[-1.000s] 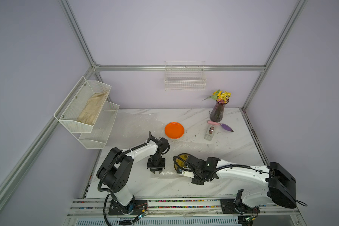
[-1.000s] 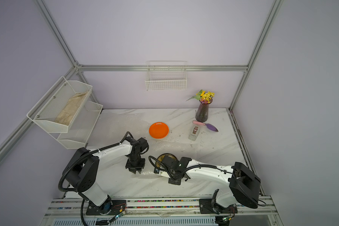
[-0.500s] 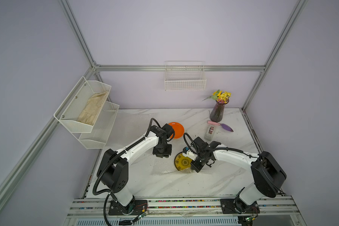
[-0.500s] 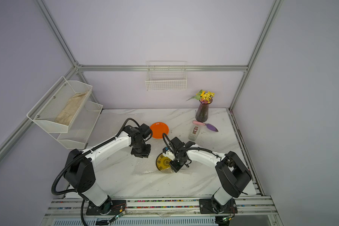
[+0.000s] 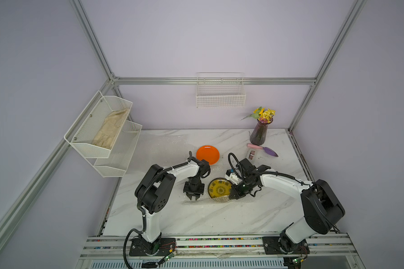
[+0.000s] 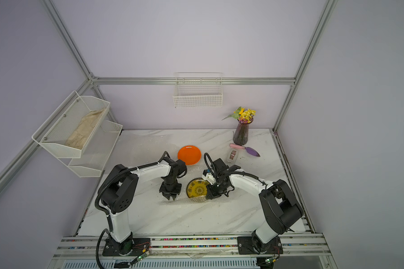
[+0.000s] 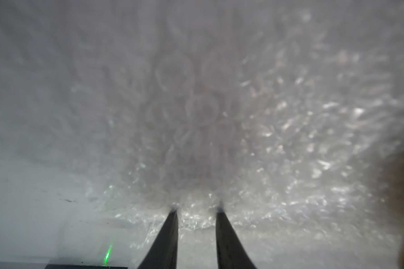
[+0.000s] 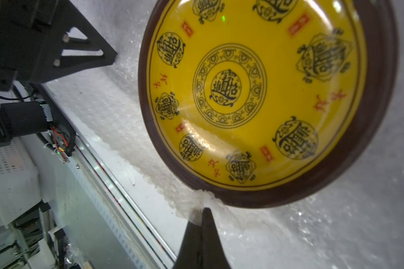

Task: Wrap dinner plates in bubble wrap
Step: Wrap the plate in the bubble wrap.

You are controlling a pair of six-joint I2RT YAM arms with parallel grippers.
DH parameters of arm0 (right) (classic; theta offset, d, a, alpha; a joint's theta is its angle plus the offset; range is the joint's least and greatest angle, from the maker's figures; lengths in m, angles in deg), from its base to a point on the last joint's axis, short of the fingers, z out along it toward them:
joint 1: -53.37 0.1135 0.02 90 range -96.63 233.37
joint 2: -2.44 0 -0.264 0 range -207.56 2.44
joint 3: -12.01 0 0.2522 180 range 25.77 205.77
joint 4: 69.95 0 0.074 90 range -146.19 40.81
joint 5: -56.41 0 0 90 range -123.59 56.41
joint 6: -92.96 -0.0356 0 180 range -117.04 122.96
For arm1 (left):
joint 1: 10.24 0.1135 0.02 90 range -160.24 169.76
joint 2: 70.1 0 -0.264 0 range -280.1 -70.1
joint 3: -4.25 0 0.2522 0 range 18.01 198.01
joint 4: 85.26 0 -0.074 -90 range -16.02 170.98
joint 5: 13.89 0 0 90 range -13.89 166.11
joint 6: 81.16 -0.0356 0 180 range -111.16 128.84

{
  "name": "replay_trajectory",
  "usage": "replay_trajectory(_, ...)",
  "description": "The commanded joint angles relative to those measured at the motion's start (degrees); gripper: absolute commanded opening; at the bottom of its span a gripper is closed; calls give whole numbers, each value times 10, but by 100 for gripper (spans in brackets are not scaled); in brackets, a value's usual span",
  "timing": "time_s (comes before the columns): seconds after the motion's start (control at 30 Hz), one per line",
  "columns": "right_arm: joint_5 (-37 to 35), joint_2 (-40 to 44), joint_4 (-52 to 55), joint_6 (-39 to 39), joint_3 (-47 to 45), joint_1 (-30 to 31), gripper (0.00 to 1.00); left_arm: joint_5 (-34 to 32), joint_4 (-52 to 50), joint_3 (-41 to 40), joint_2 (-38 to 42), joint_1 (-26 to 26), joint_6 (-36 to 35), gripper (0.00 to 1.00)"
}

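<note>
Both arms have swung back beside the yellow patterned plate (image 5: 220, 188). Right pincer (image 8: 200, 215) pinches the bubble wrap (image 8: 117, 109) edge; left pincer (image 7: 197, 208), narrowly parted, presses wrap. Folding begins.

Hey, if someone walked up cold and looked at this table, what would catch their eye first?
Probably the yellow patterned plate lying on clear bubble wrap between the two arms, with the right hand pinching the wrap's edge beside its rim. Next, the bright orange plate behind it, and the flower vase at the back right corner.

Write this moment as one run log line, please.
left claw: part open, tips on bubble wrap | right claw: shut on bubble wrap edge | yellow plate: on wrap, unwrapped | orange plate: untouched
</note>
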Motion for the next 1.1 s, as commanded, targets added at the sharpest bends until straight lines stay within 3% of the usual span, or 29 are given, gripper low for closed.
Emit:
replay_trajectory(0.0, 54, 46, 24, -33, -19, 1, 0, 40, -3, -52, 38, -4, -9, 27)
replay_trajectory(0.1, 94, 65, 57, -27, -15, 11, 0, 84, -7, -83, 73, -13, -13, 26)
replay_trajectory(0.2, 103, 63, 50, -31, -4, 11, 0, 53, -35, -64, 94, -11, -20, 28)
replay_trajectory(0.4, -11, -36, 39, -68, 56, 2, 0, -38, -91, 61, 59, 9, -37, 29)
replay_trajectory(0.57, -77, -84, -3, -140, 56, -4, 0, -55, -102, 127, 48, 16, -40, 29)
replay_trajectory(0.77, -101, -100, -45, -257, 31, -10, 0, 5, -81, 204, 43, -3, -61, 31)
replay_trajectory(0.93, -110, -104, -38, -284, 39, -11, 0, 39, -80, 285, -24, -13, -65, 31)
replay_trajectory(1.07, -77, -91, -35, -299, 67, -12, 0, 84, -77, 342, -52, -39, -71, 31)
